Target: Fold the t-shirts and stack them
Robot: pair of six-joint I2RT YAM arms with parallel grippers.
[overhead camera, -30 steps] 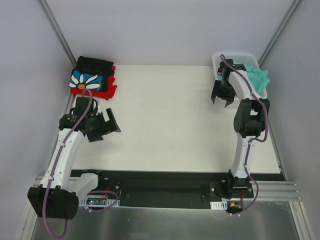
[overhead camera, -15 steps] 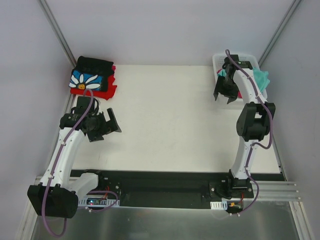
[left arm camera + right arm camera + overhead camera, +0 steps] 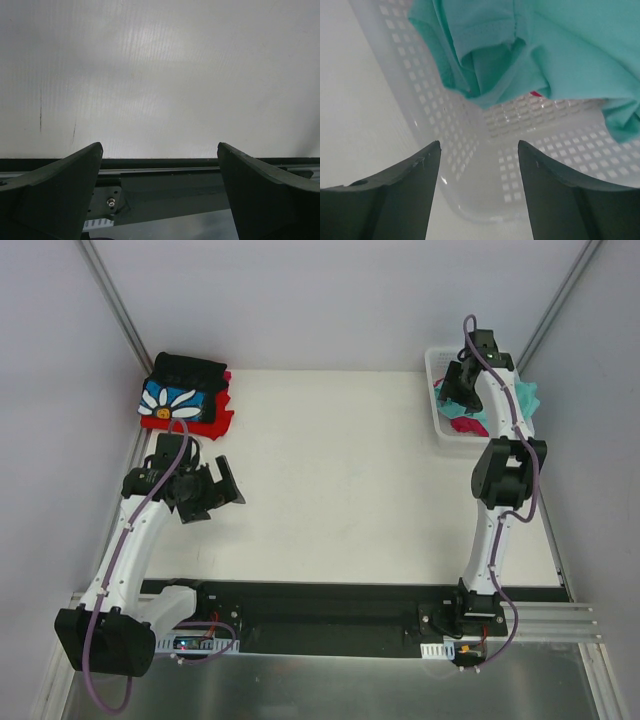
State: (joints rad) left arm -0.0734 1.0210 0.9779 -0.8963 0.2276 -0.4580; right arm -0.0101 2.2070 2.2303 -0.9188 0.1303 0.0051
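A folded stack lies at the table's back left: a black t-shirt with a white daisy (image 3: 178, 396) on top of a red t-shirt (image 3: 216, 424), with a pink edge (image 3: 228, 377) showing behind. In the white lattice basket (image 3: 447, 435) at the back right, a mint-teal t-shirt (image 3: 517, 400) is bunched over the right rim, and a magenta-pink t-shirt (image 3: 464, 425) peeks out underneath. My right gripper (image 3: 456, 392) hangs open above the basket. In the right wrist view the mint-teal t-shirt (image 3: 550, 50) is just beyond the empty right gripper (image 3: 479, 144). My left gripper (image 3: 212, 497) hovers wide open over bare table.
The left wrist view shows the left gripper (image 3: 157, 146) over the white table (image 3: 160, 75), facing the black base rail (image 3: 165, 180). Grey walls close in on both sides. The basket wall (image 3: 470, 150) and a pink sliver (image 3: 536, 93) sit under the teal cloth.
My right gripper has moved from in front of the basket to above it, toward the back. The left arm has barely shifted.
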